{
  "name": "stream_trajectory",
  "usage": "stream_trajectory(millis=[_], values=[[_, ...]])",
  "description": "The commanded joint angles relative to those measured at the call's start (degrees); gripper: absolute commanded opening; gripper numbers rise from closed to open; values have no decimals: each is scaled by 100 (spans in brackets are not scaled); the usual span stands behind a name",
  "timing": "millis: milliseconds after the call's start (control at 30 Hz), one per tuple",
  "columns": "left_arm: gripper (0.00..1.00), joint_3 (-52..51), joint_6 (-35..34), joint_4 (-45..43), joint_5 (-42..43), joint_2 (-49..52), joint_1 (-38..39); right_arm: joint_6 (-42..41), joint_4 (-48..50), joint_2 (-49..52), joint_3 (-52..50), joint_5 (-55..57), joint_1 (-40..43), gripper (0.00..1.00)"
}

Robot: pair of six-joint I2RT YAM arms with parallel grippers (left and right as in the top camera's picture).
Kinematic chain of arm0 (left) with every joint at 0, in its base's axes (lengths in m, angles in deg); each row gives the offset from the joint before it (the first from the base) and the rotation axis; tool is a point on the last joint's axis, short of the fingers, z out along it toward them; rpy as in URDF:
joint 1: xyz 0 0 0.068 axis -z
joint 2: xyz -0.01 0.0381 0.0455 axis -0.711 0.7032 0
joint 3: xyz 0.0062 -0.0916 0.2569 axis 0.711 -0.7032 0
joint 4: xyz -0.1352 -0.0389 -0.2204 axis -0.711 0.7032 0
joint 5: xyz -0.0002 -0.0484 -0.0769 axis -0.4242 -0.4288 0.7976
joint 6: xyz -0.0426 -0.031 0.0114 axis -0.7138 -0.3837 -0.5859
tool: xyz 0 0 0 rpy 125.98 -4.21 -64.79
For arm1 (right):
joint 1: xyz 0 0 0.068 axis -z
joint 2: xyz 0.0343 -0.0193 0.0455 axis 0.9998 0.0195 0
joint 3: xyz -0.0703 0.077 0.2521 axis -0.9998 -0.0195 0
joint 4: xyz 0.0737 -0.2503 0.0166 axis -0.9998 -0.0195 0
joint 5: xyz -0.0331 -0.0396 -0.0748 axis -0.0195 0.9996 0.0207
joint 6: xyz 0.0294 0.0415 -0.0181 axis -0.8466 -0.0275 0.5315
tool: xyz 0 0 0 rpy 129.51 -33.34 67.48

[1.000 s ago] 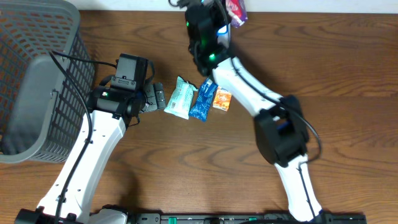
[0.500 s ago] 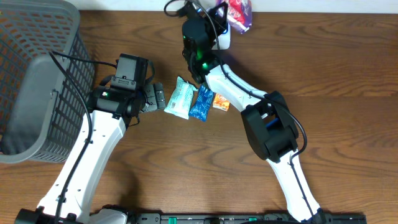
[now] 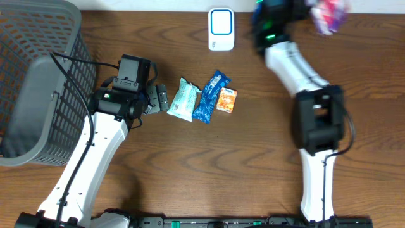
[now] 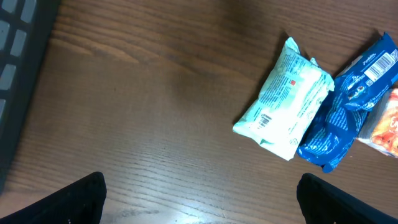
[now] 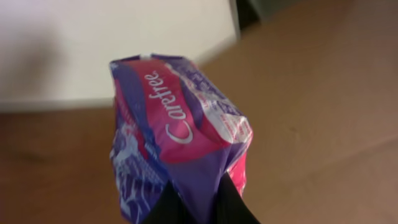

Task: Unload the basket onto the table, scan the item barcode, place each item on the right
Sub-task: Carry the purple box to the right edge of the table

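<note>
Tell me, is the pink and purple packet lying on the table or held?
Held. The right pincer is shut on the lower end of the packet in the wrist view, with the table blurred behind it.

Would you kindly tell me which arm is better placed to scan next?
Left: the right hand grips the pink packet, already moving away from the scanner; the left hand is open, empty.

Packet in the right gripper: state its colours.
The packet is purple and pink with white lettering; the right wrist view shows it best.
</note>
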Motion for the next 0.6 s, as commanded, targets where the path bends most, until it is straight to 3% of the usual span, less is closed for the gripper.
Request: stream_trajectory(millis=[0,100,133,233,400,467,500,567], values=[[98,44,-76,20,-74,26,-13,-1099,-1043,-199,52,636,776,1],[98,44,-76,20,-74,26,-13,-2149,-2413,-199,52,562,1198,1],[98,44,-76,20,-74,26,-13,-2892,-3418,-199,50,332,1412,4],[98,44,-76,20,-74,26,-13,-3783,-4815,-199,50,-361,1707,5],[98,44,-76,20,-74,26,-13,-4708,-5910,-181,50,-1003,2181,1],[98,44,-76,20,-74,26,-13,-4940,-6144,-181,50,-1012,2367,4],[98,44,-76,20,-74,26,-13,-4959,-6223,-181,50,-1075,2433,15],[98,44,-76,20,-74,26,-13,-4959,-6443,-181,50,-1375,2562,57]])
